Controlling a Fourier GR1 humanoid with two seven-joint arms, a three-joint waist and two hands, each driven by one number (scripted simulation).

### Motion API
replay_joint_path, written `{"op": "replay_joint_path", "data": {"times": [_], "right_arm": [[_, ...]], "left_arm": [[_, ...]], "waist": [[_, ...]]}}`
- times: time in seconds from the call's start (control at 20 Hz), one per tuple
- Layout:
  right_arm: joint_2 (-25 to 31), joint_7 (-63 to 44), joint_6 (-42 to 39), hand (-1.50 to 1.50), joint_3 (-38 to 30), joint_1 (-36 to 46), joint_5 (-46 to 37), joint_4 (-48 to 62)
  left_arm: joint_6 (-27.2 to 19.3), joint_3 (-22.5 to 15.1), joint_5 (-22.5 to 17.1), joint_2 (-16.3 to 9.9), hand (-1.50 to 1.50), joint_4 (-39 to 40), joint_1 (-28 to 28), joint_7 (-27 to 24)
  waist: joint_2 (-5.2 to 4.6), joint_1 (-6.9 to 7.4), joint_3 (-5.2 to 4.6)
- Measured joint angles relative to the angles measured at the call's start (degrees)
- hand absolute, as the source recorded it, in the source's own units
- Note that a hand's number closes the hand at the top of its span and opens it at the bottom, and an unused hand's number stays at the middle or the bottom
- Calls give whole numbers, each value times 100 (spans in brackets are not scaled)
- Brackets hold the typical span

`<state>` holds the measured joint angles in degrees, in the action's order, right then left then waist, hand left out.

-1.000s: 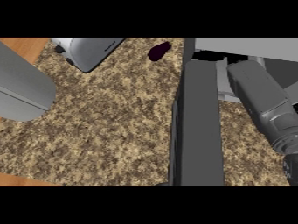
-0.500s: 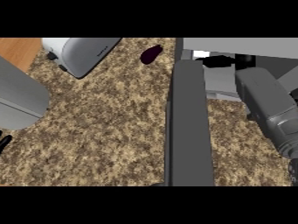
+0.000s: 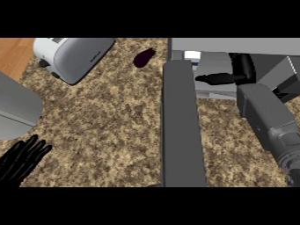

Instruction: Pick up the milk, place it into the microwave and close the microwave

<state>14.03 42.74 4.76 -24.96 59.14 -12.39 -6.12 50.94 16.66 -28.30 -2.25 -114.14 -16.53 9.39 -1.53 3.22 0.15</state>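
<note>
The counter (image 3: 107, 127) is the biggest thing here: a speckled brown stone top that fills most of the head view. At its far left edge a strip of orange wood (image 3: 6, 55) shows.

The microwave (image 3: 269, 48) stands at the upper right, grey, and its inside is open to the view. Its door (image 3: 181, 132) is swung out and is seen edge-on, as a long dark grey bar that runs from the microwave down to the lower edge of the view.

The right forearm (image 3: 276, 127) comes in from the lower right and goes up into the opening of the microwave. The right hand (image 3: 233, 77) is inside the cavity. Its black thumb points to the left and its fingers point up into the cavity, apart from the milk.

A small white and blue piece, probably the milk (image 3: 192, 56), shows just inside the microwave, at the left end of the opening beside the door hinge. Most of it is hidden.

A large grey block (image 3: 6, 107) lies at the left edge. A silver toaster (image 3: 74, 55) stands tilted at the upper left.

The left hand (image 3: 16, 165) rests at the lower left with the fingers straight and spread, holding nothing.

A small dark purple object (image 3: 143, 57) lies on the counter between the toaster and the microwave
</note>
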Motion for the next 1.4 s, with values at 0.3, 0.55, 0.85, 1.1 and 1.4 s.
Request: {"op": "replay_joint_path", "data": {"times": [0.3,0.55,0.85,1.1,1.4], "right_arm": [[-315,378,-926,-150,-186,-506,309,-50],[-669,722,-1364,-150,-93,-1110,383,-221],[-971,896,-1399,-150,211,-1985,300,-585],[-997,1046,-1373,-150,436,-2852,220,-1008],[-805,1159,-1548,-150,541,-4006,332,-1798]], "left_arm": [[298,-402,688,159,-150,190,15,-199],[237,-619,1416,195,-150,566,309,-591],[-65,-1030,2156,217,150,967,560,-1084],[-508,-1437,2740,222,150,1406,876,-1446],[-969,-1892,3399,225,150,1926,1352,-1626]], "waist": [[83,-160,-7],[149,-312,-16],[211,-467,-26],[239,-594,-35],[240,-667,-40]]}}
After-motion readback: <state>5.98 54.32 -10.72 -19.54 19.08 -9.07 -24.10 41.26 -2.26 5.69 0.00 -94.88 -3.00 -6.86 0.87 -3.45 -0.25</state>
